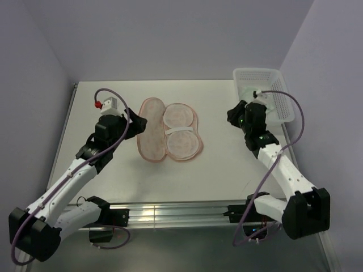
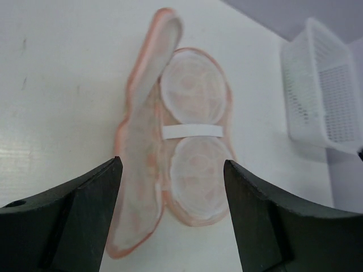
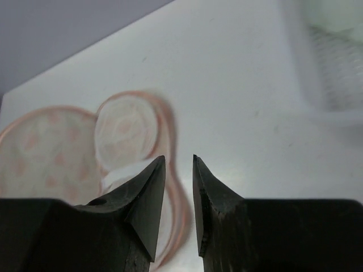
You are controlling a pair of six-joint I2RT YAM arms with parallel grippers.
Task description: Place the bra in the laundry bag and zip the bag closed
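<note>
The laundry bag [image 1: 170,130] lies open in the middle of the table, with its white mesh cups [image 2: 193,90] facing up and a white strap [image 2: 191,131] across them. Its left half [image 2: 142,170] is tilted up on its edge. My left gripper [image 1: 136,122] [image 2: 173,161] stands wide open just left of the bag, with nothing between its fingers. My right gripper [image 1: 233,116] [image 3: 178,157] hovers right of the bag; its jaws stand a narrow gap apart around nothing. I cannot make out the bra; only a blurred pale-green patch [image 3: 334,17] shows in the basket.
A white perforated plastic basket [image 1: 266,93] [image 2: 323,90] stands at the back right corner, just behind the right wrist. Walls close in the table on the left, back and right.
</note>
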